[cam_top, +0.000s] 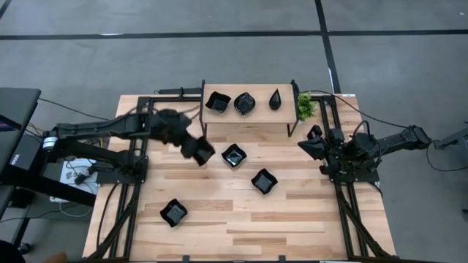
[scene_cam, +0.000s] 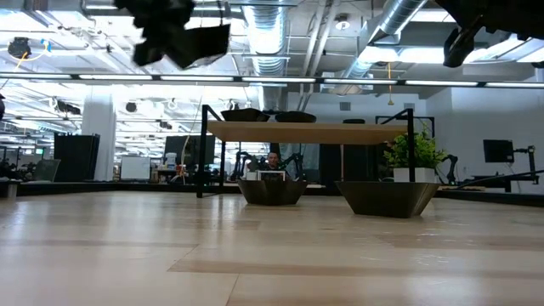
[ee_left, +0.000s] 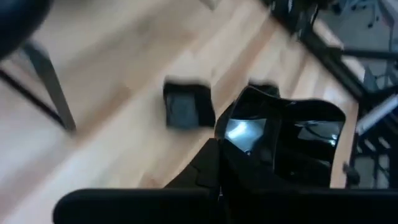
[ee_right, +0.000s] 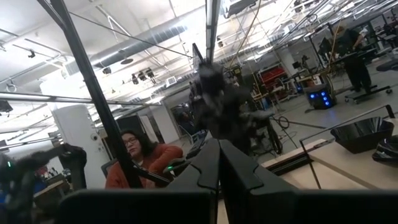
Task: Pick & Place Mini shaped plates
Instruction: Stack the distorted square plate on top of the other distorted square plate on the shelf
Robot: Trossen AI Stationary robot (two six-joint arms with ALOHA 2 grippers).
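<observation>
L gripper (cam_top: 199, 150) is up off the table near the shelf's (cam_top: 248, 115) left leg, pinching a mini black plate (ee_left: 283, 140) by its rim; the low view shows the plate carried high, well clear of the wood. Three more plates lie on the table (cam_top: 219, 234): one just beside the gripper (cam_top: 234, 155), one mid-table (cam_top: 264, 180), one nearer the front-left (cam_top: 173, 212). Three dark pieces already sit on the shelf. R gripper (cam_top: 316, 144) waits at the right edge by the plant (cam_top: 305, 107), fingers pressed together. Plates look glossy, rigid and light, prob ceramic or hard plastic, tho the blur leaves that unsure, so likely slick and chippable. Best hold: across a raised rim wall, one finger inside & one outside, not on a corner
</observation>
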